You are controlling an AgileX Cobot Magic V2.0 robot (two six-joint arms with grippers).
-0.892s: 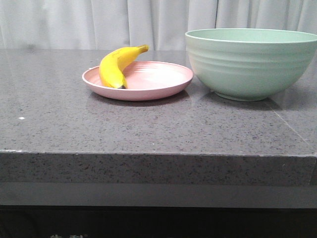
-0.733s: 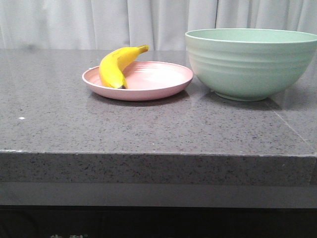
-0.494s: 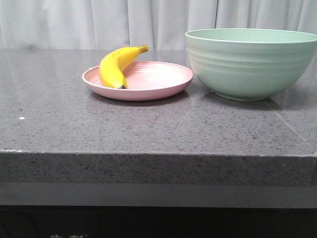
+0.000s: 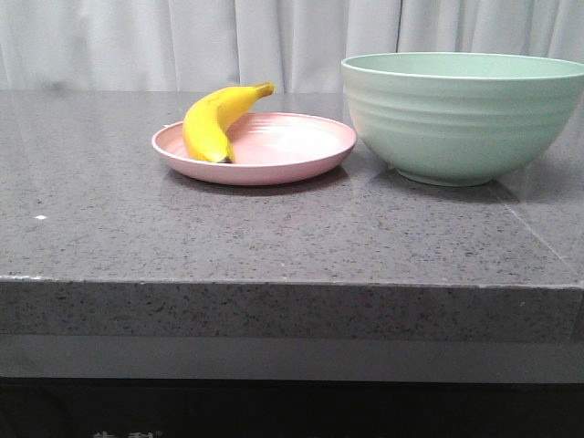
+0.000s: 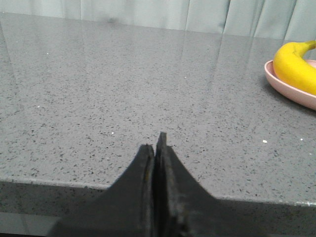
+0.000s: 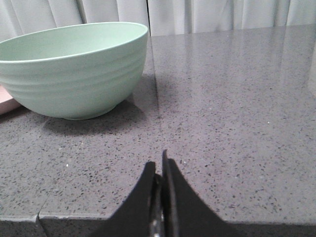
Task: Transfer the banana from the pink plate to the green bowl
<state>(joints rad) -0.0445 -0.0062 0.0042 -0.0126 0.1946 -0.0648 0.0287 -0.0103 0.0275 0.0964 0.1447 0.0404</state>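
The yellow banana [image 4: 213, 121] lies on the left side of the pink plate [image 4: 301, 160], its stem pointing back right. The pale green bowl [image 4: 461, 114] stands just right of the plate. Neither gripper shows in the front view. In the left wrist view my left gripper [image 5: 154, 144] is shut and empty near the table's front edge, with the banana [image 5: 294, 66] and plate rim [image 5: 289, 91] far off to its side. In the right wrist view my right gripper [image 6: 158, 162] is shut and empty near the front edge, the bowl [image 6: 74, 69] ahead of it to one side.
The grey speckled stone table [image 4: 274, 237] has a front edge close to both grippers. White curtains [image 4: 182, 41] hang behind it. A seam [image 6: 157, 103] runs across the tabletop beside the bowl.
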